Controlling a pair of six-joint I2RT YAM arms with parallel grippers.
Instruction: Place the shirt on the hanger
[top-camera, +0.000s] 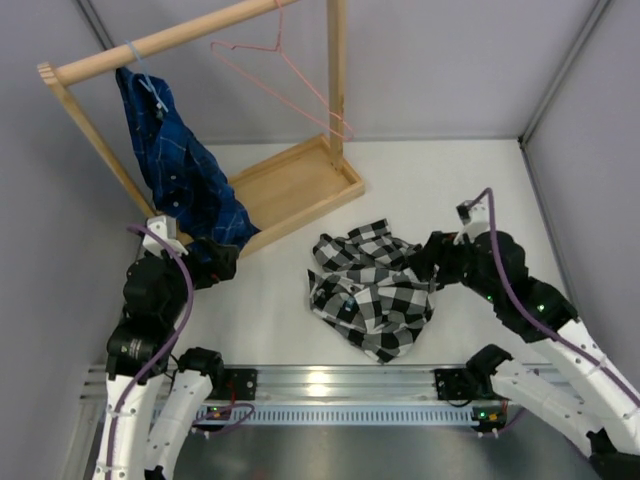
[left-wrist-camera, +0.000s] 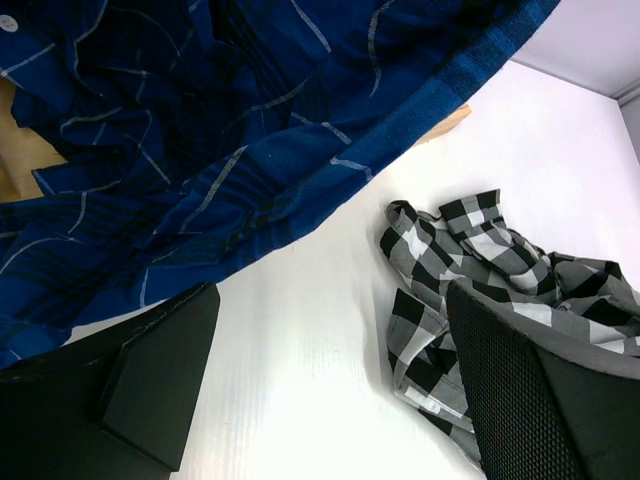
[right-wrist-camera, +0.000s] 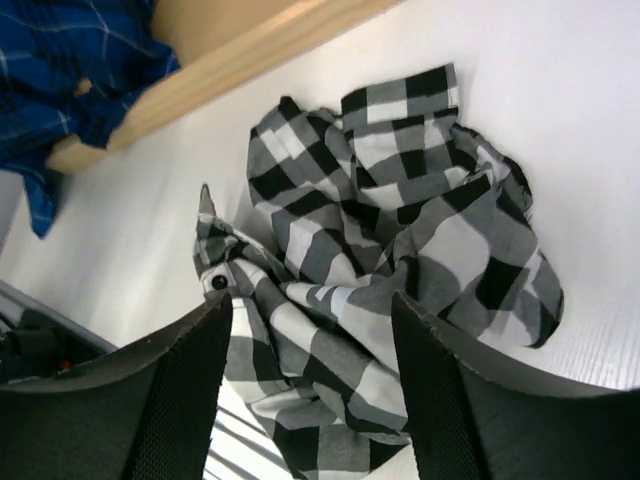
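The shirt (top-camera: 372, 290) lay crumpled on the tabletop (top-camera: 450, 180), right claw (right-wrist-camera: 308, 305) spread over it, evidently for a grasp; left claw (left-wrist-camera: 330, 295) spread, idle.

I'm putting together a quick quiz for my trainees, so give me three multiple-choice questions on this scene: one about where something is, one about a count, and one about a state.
1. Where is the pink hanger? A on the floor; B hanging from the wooden rail; C inside a box.
2. How many shirts are in view? A one; B two; C three.
3. How is the checked shirt? A crumpled on the table; B folded flat; C hung up.
Answers: B, its hook sits over the rail; B, the checked one plus a blue plaid shirt; A, it lies in a bunched heap.
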